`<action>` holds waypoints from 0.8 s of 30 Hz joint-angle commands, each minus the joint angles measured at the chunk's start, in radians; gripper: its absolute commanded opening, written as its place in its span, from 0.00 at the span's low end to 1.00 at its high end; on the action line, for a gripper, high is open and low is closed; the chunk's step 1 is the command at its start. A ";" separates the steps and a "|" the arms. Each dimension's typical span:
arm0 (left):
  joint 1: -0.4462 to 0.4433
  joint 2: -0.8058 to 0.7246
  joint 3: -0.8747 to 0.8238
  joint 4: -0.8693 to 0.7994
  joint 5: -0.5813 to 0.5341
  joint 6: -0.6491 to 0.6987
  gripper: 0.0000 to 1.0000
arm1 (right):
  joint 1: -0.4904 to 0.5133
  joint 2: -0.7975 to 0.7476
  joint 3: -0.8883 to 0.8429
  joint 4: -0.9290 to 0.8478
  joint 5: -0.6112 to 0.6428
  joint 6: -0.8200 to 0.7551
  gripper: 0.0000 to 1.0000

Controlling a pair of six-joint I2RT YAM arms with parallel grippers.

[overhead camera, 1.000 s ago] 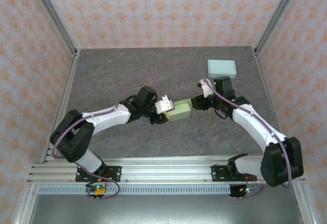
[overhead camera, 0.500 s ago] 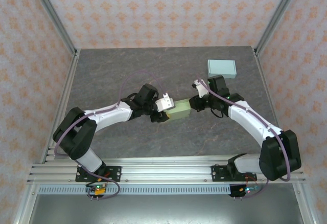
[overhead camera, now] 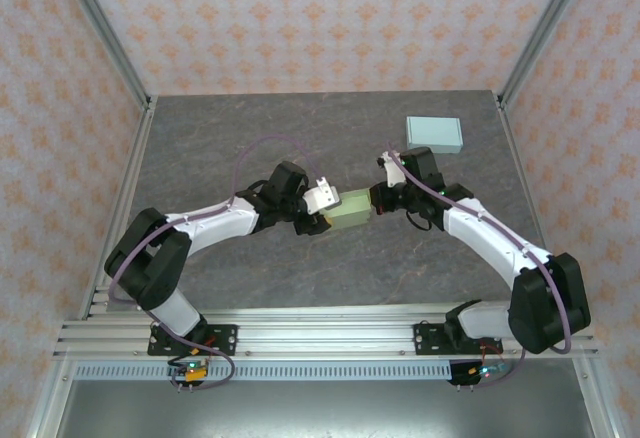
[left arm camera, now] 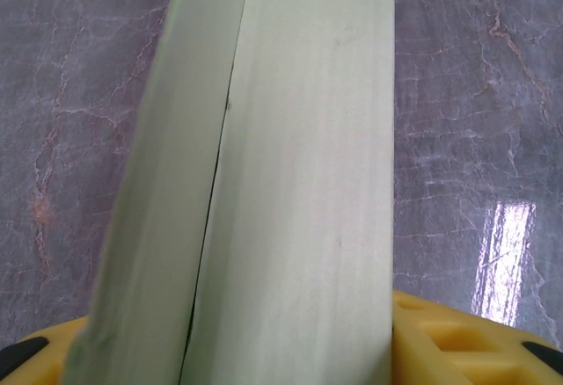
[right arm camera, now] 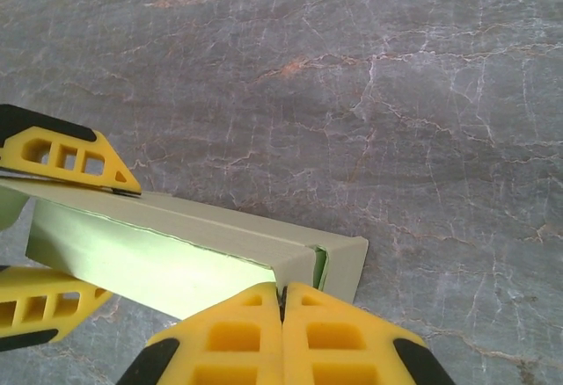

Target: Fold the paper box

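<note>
Paper box (overhead camera: 350, 211) clamped in left pincer (overhead camera: 327, 210); right pincer (right arm camera: 282, 297) pressed together on its edge

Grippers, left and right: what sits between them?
The pale green paper box spans the gap between the left gripper and the right gripper; the top view shows it.

The paper box (overhead camera: 350, 210) showing pale green, table (overhead camera: 230, 128) gleaming veined grey, far-right small box (overhead camera: 433, 134) looking grey-blue, walls (overhead camera: 300, 18) wearing peach floral print.

The left arm (overhead camera: 215, 223) and right arm (overhead camera: 490, 238) have white shells, black joints and thin purple cables (overhead camera: 262, 141). The right end effector (right arm camera: 283, 301) has yellow fingers (right arm camera: 224, 341) with cut-out windows.
</note>
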 commanded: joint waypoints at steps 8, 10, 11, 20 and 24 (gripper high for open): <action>0.007 0.026 -0.026 0.134 -0.075 -0.056 0.53 | 0.126 -0.080 -0.132 0.188 0.239 0.155 0.01; 0.007 0.030 -0.025 0.135 -0.079 -0.057 0.54 | 0.133 -0.093 -0.173 0.229 0.274 0.162 0.00; 0.009 0.029 -0.025 0.140 -0.078 -0.059 0.55 | 0.135 -0.099 -0.192 0.246 0.286 0.159 0.00; 0.012 -0.175 -0.095 0.232 -0.195 -0.262 0.66 | 0.145 -0.167 -0.261 0.307 0.345 0.182 0.00; 0.012 -0.321 -0.158 0.241 -0.236 -0.377 0.80 | 0.157 -0.172 -0.253 0.316 0.392 0.207 0.00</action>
